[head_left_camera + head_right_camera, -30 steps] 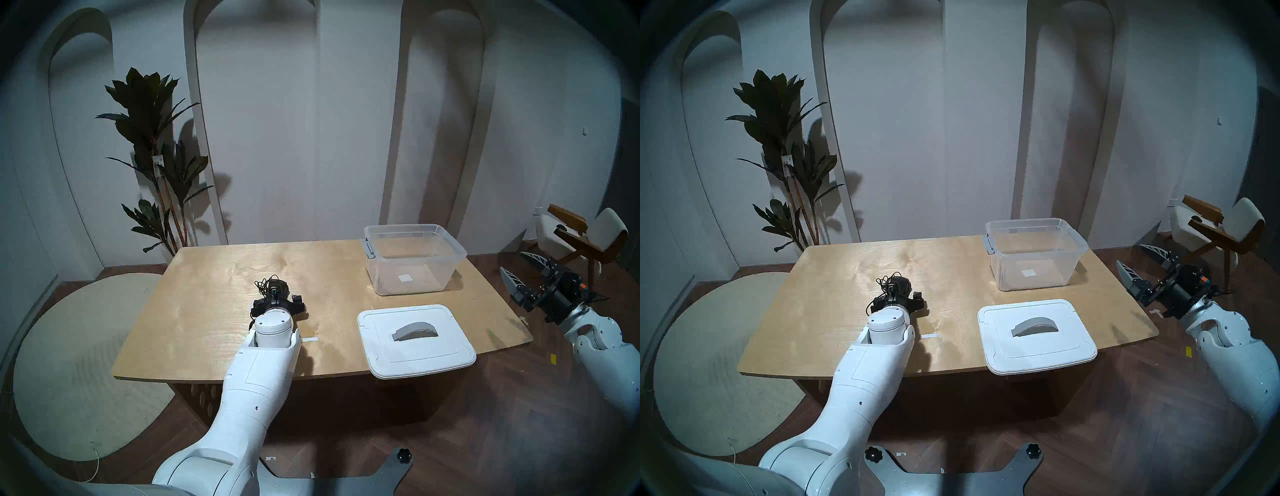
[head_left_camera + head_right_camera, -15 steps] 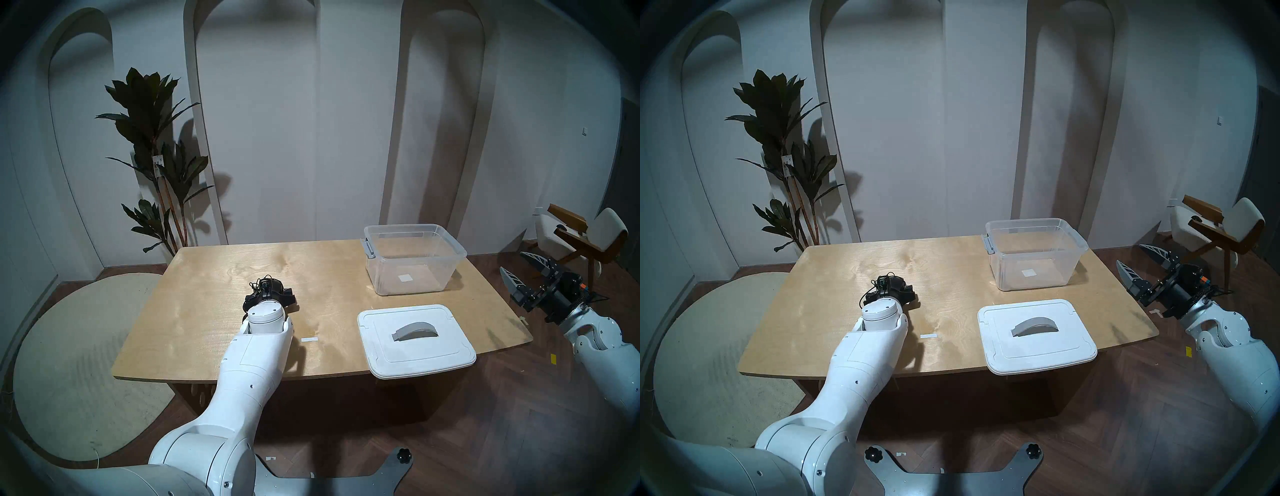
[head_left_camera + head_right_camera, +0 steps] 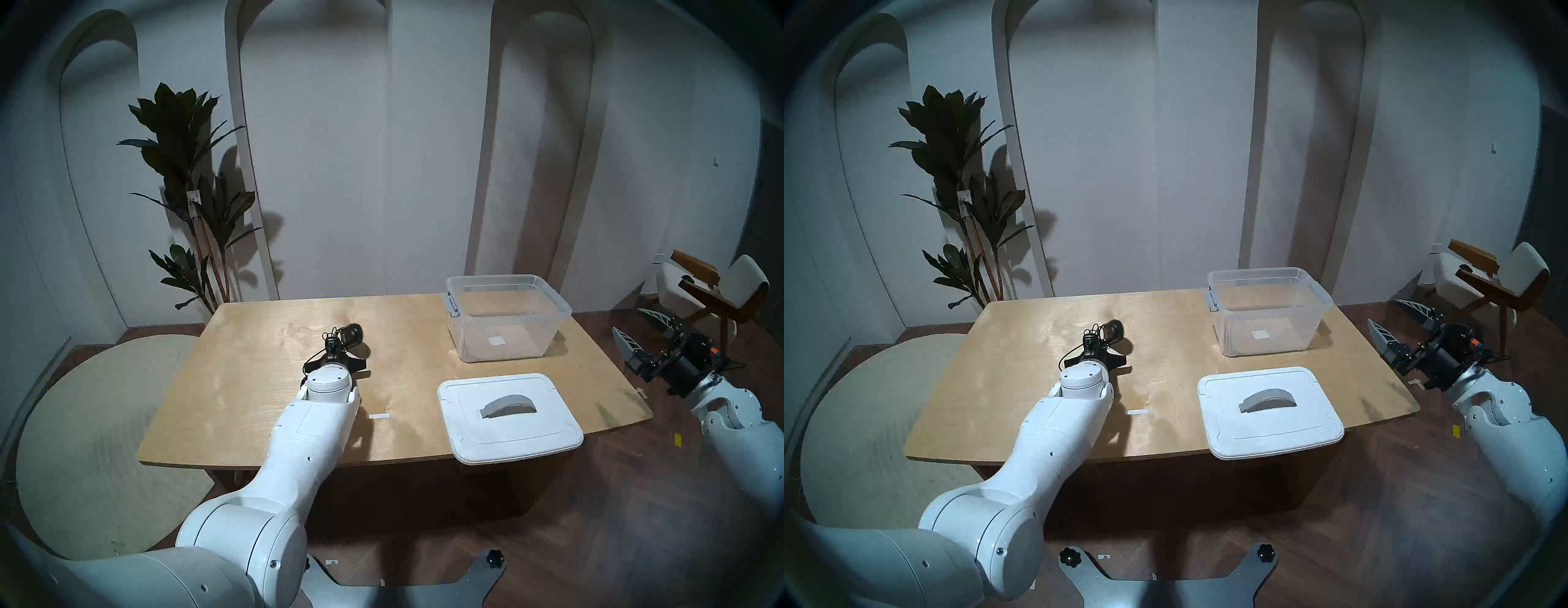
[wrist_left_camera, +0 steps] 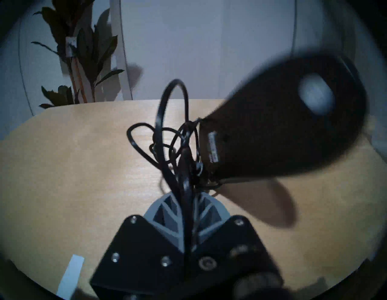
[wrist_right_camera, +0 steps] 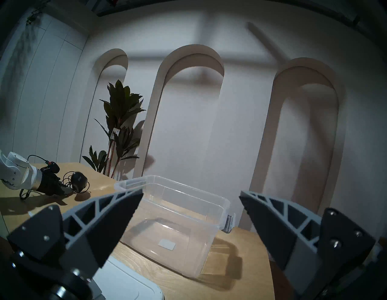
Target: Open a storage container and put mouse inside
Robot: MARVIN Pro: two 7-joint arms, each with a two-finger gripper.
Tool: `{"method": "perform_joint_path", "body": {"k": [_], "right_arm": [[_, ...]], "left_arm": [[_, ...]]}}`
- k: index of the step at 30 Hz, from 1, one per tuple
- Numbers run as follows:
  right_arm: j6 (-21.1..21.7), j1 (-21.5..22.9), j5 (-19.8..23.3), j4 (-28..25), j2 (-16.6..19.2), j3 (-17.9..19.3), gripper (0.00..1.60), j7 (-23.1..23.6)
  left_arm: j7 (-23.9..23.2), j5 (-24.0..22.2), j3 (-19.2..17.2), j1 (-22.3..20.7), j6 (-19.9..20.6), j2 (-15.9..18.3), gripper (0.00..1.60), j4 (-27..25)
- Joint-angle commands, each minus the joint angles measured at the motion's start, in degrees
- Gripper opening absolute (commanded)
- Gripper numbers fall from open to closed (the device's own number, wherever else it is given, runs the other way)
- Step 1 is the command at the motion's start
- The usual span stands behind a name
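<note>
The clear storage container (image 3: 505, 339) stands open at the table's far right, and also shows in the right wrist view (image 5: 171, 220). Its white lid (image 3: 509, 424) with a grey arched handle lies flat at the front right edge. My left gripper (image 4: 187, 194) is shut on the tangled black cord (image 4: 161, 125) of the black mouse (image 4: 282, 125). The mouse (image 3: 353, 333) hangs just above the table's middle, casting a shadow. My right gripper (image 3: 627, 320) is open and empty, off the table's right side, facing the container.
The wooden table (image 3: 254, 382) bears a small white tape strip (image 3: 379, 416) beside my left forearm. A tall plant (image 3: 191, 191) stands behind the far left corner. A chair (image 3: 717, 293) is beyond my right gripper. A round rug (image 3: 85, 446) lies on the floor left.
My left gripper has moved a little way, still at table height; the mouse has come off the table by its cord and swung toward the far right. The right arm has not moved.
</note>
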Motion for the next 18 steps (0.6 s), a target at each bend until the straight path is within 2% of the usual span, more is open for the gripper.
{"method": "perform_joint_path", "body": {"k": [1,9,18], "right_arm": [[-0.37,0.33,0.23,-0.21,0.19,0.66,1.6,0.16],[-0.38,0.33,0.25,-0.21,0.2,0.65,1.6,0.16],[-0.36,0.35,0.23,-0.2,0.21,0.63,1.6,0.14]], "left_arm": [[-1.43,1.14,1.06,1.4,0.18,1.87,0.0,-5.37],[-1.67,0.82,0.56,2.73,0.01,2.37,0.0,-7.68],[1.21,4.44,2.89,4.68,-3.54,3.02,0.0,-11.71]]}}
